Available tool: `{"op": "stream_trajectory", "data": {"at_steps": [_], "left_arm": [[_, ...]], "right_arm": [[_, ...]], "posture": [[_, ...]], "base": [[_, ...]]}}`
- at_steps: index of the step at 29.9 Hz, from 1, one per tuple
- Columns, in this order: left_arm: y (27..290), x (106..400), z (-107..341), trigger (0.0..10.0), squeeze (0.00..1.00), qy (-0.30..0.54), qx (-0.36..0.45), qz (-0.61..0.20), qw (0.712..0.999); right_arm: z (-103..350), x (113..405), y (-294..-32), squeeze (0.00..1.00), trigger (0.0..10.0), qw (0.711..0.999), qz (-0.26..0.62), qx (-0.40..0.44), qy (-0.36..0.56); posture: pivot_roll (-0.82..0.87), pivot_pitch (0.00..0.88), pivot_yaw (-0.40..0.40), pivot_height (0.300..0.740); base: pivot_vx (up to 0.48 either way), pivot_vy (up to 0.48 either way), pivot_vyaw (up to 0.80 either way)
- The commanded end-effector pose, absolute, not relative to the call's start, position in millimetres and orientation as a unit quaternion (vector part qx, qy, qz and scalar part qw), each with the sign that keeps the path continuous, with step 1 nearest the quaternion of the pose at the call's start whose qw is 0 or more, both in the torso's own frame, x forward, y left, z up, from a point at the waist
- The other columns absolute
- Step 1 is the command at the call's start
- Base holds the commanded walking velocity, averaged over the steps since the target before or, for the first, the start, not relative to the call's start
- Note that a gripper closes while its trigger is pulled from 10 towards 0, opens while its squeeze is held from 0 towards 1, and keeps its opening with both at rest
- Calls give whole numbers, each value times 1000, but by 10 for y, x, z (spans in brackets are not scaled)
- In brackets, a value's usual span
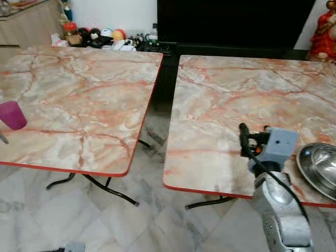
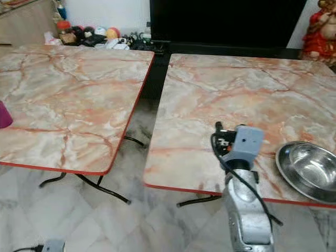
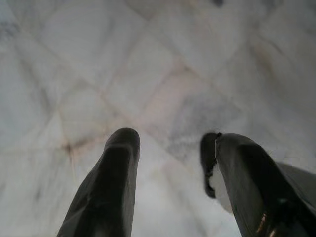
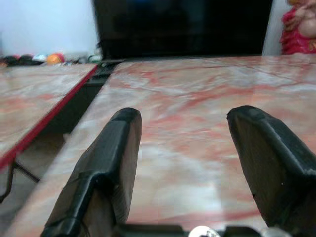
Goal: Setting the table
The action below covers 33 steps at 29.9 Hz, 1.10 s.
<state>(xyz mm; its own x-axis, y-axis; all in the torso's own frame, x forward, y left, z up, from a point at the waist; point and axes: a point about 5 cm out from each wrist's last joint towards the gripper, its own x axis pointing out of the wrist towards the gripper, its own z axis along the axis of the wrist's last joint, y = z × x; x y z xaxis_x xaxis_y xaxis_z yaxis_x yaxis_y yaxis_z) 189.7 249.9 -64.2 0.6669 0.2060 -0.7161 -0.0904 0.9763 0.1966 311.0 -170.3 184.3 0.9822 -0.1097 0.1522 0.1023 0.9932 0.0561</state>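
My right gripper (image 4: 185,163) is spread wide and empty, held low over the near edge of the right-hand table (image 1: 231,100), fingers pointing across the marble top. The steel bowl (image 2: 308,169) sits on that same table just off to the gripper's right, close to the near edge, upright, not touching me. My guess is I'm still on the move above the tabletop, not lined up to grip the bowl. The purple cup (image 1: 12,115) is well away to my left, on the other table (image 1: 79,100), in its front half. My left gripper (image 3: 170,182) hangs idle over the floor tiles (image 3: 148,64), fingers apart, holding nothing.
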Motion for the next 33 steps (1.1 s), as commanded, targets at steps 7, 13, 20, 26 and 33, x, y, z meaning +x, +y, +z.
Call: {"op": "stream_trajectory", "data": {"at_steps": [7, 13, 20, 26, 33], "left_arm": [[2538, 1716, -728, 10000, 0, 432, 78, 81, 895], [2530, 1710, -733, 10000, 0, 433, 80, 76, 894], [2501, 1695, -748, 10000, 0, 436, 83, 69, 893], [2483, 1702, -750, 10000, 0, 436, 83, 67, 894], [2476, 1725, -743, 10000, 0, 434, 81, 68, 895]], "right_arm": [[1860, 3109, -1577, 0, 10000, 996, -35, 34, -79], [1861, 3109, -1560, 0, 10000, 995, -36, 39, -80], [1857, 3099, -1545, 0, 10000, 995, -36, 46, -79], [1858, 3097, -1548, 0, 10000, 995, -36, 46, -79], [1872, 3111, -1556, 0, 10000, 995, -38, 46, -79]], "posture": [[16, 124, -19, 740], [12, 119, -19, 740], [8, 107, -22, 740], [8, 107, -24, 740], [11, 127, -26, 740]], "base": [[0, 480, 0], [0, 480, 0], [0, 480, 0], [0, 480, 0], [0, 480, 0]]}}
